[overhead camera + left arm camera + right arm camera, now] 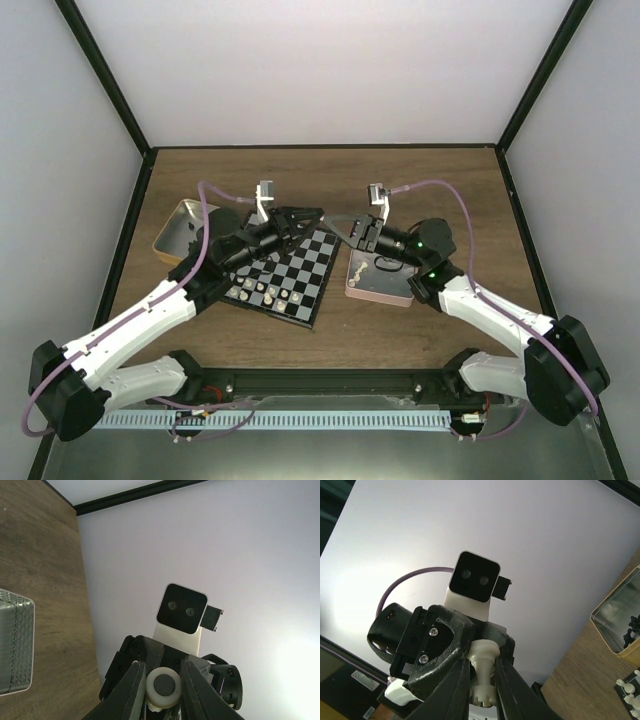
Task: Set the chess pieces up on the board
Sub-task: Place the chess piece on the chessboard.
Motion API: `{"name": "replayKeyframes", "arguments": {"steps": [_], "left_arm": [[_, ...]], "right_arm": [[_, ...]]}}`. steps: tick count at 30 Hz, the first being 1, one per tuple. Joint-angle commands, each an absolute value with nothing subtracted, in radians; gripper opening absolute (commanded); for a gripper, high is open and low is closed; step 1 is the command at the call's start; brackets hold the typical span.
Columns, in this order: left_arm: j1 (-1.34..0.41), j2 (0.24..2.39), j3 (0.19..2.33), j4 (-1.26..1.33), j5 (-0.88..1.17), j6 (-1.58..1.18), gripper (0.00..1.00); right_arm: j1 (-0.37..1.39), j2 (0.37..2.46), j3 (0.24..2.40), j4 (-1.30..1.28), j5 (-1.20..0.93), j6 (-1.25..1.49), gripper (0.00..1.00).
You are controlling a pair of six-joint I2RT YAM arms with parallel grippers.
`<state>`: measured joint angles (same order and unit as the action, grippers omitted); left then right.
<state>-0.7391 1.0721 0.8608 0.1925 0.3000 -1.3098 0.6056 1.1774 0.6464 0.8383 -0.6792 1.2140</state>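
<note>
Wooden bench [400, 180] below, and above the board's [300, 270] far corner the left gripper [162, 672] and right gripper [483, 662] both pinch one cream chess piece [484, 652]: light, rigid, slick, I'd say, best held at its waist.

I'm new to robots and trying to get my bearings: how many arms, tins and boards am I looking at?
White-and-black robot arms: 2
Rectangular metal tins: 2
Black-and-grey chequered chessboard: 1
Total: 5

You have no text, label, brand, number or sign to read on anything in these three views.
</note>
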Motion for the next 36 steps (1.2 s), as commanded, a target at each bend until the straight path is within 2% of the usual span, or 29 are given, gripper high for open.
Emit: {"name": "replayKeyframes", "arguments": {"steps": [1,6,20,23,28,31,36], "left_arm": [[-0.73,1.071,0.84,0.206,0.301,-1.313,0.1],[-0.722,1.07,0.836,0.209,0.292,-1.31,0.1],[-0.715,1.095,0.835,0.228,0.304,-1.31,0.1],[-0.715,1.095,0.834,0.228,0.303,-1.31,0.1],[-0.714,1.094,0.824,0.243,0.308,-1.321,0.1],[-0.714,1.091,0.818,0.236,0.305,-1.316,0.1],[-0.714,1.058,0.807,0.117,0.216,-1.2,0.26]], "right_arm": [[0.614,1.153,0.679,0.838,-0.635,1.232,0.16],[0.614,1.145,0.691,0.805,-0.641,1.235,0.22],[0.625,1.151,0.684,0.773,-0.676,1.256,0.22],[0.627,1.143,0.673,0.78,-0.661,1.261,0.17],[0.627,1.147,0.674,0.768,-0.656,1.267,0.16],[0.627,1.14,0.67,0.757,-0.644,1.271,0.11],[0.627,1.125,0.715,0.549,-0.632,1.215,0.07]]}}
